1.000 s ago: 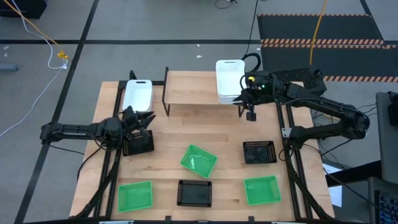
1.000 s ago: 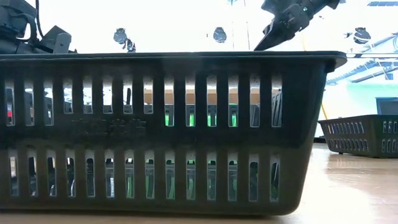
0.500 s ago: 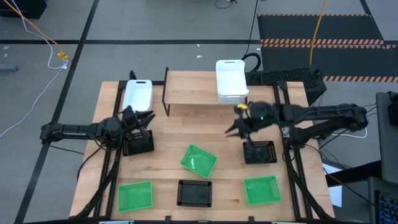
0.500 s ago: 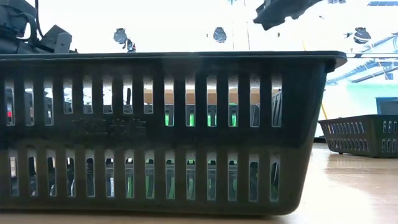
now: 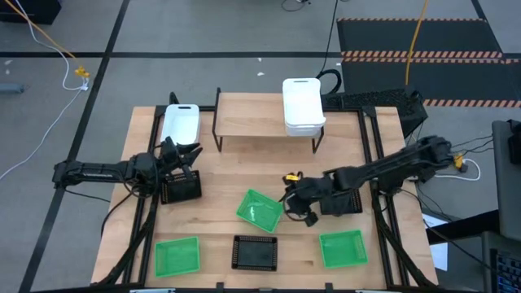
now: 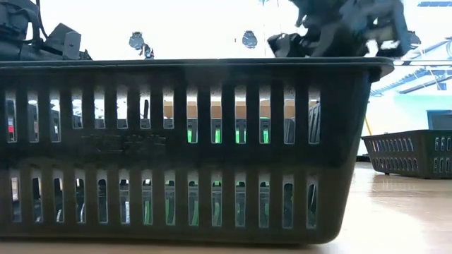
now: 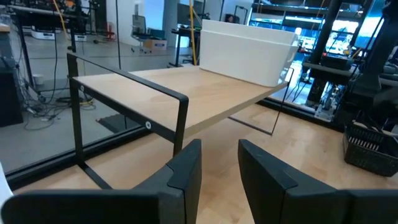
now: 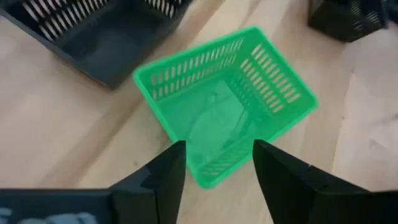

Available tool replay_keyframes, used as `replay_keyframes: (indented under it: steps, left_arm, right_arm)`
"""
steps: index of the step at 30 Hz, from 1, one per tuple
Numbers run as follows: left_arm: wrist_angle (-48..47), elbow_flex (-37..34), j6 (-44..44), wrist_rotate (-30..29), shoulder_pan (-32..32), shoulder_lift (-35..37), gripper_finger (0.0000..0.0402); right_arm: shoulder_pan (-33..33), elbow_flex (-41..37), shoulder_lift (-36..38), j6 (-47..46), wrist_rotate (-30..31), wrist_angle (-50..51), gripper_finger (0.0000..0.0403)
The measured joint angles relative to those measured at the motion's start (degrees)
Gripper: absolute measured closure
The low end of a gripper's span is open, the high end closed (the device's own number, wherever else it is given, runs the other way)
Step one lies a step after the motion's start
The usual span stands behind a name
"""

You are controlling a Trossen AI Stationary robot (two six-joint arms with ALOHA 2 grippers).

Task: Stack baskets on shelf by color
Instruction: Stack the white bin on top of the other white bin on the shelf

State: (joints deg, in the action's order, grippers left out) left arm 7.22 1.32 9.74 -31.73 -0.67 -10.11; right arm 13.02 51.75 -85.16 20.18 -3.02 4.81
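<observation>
A white basket [image 5: 303, 104] stands on the right end of the light-wood shelf [image 5: 260, 115]. Another white basket [image 5: 181, 124] rests on the table at the far left, beside the shelf. My right gripper [image 8: 217, 149] hovers open just above a tilted green basket [image 8: 224, 106] in the table's middle [image 5: 260, 210], touching nothing. My left gripper [image 7: 219, 149] is open with nothing between its fingers. It sits at the left [image 5: 186, 156], by a black basket [image 5: 181, 189], and faces the shelf.
Two more green baskets [image 5: 177, 255] [image 5: 342, 248] and a black one [image 5: 255, 252] sit along the near edge. Another black basket [image 5: 339, 199] lies under my right arm. In the low view a black basket [image 6: 191, 148] fills most of the picture.
My right gripper has left the white basket on the shelf's right end. It has swung toward the near edge and leftward, past the right black basket, to above the middle green basket. The baskets have stayed in place.
</observation>
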Motion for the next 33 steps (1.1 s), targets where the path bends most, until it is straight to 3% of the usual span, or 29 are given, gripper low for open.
replay_keyframes:
  steps: [6,12,15,20,29,33]
  left_arm:
    - [-0.09,0.0,-0.64,0.0,0.0,0.0,0.0295]
    - [-0.12,0.0,-1.57,0.03,-0.01,0.0,0.0295]
    - [-0.11,0.0,-1.57,0.04,0.0,0.0,0.0295]
    - [0.13,0.0,-2.12,0.04,0.0,-0.01,0.0295]
    - [-0.16,0.0,-2.1,0.17,0.0,-0.02,0.0295]
    - [-0.15,0.0,-2.08,0.17,0.0,-0.01,0.0295]
  right_arm:
    - [-0.07,1.91,-7.96,3.04,-4.77,-0.97,0.0222]
    - [-0.58,4.08,-12.17,3.28,-5.53,-0.65,0.0246]
    - [-1.6,4.42,-11.95,3.48,-7.71,0.21,0.0284]
    - [-3.74,5.18,-11.92,3.66,-12.73,2.1,0.0386]
    - [-6.05,5.2,-11.92,0.46,-13.27,-0.18,0.0396]
    - [-5.91,5.2,-11.74,-0.41,-7.37,-2.89,0.0386]
